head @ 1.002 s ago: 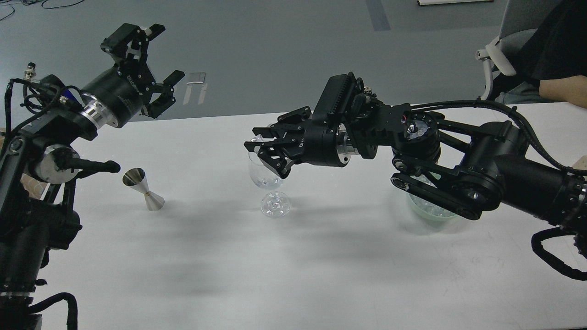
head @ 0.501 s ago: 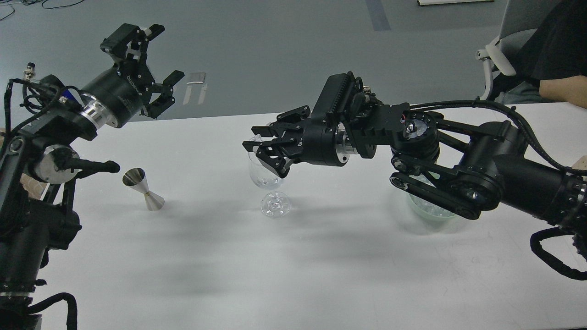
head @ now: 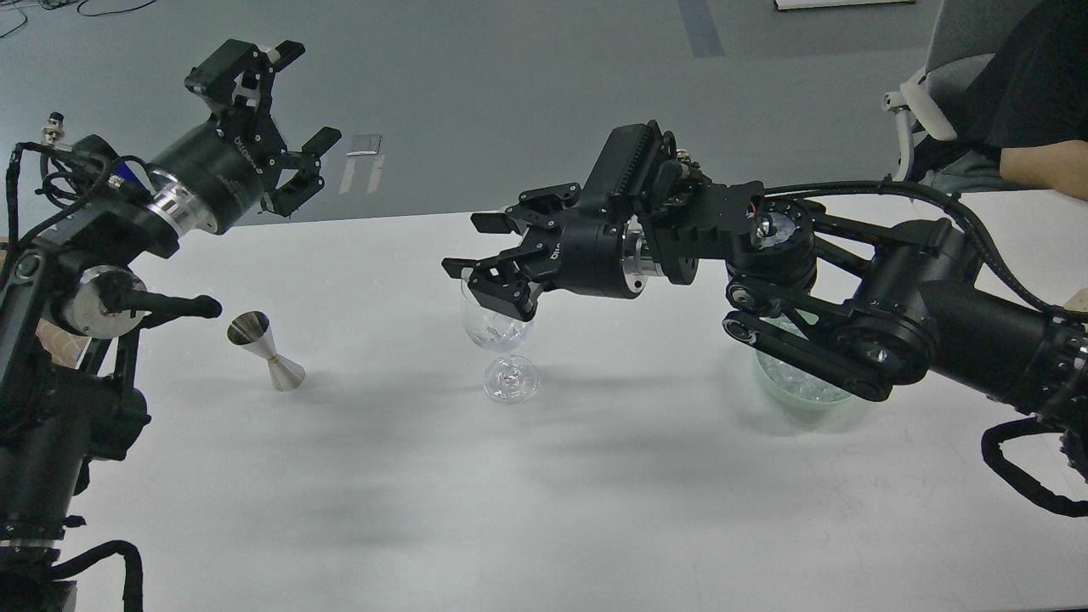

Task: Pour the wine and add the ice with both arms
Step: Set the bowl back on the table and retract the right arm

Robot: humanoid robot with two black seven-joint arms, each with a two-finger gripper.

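Right below the right gripper stood the wine glass, with ice inside. Its fingers were spread apart. More ice sat in the bowl, back behind the hand. The left gripper was far off, open and empty.

Black arms (silver discs, looped cables)

Even, diffuse light fell from overhead, bright enough to show everything plainly. The matte white table carried only soft, blurred grey shadows under the two black jointed arms, with no hard edges. Small highlights glinted on the clear stemmed wine glass and the polished steel double-cone jigger. Focus was sharp throughout, without motion blur. Straight table edges bowed slightly towards the frame's sides.
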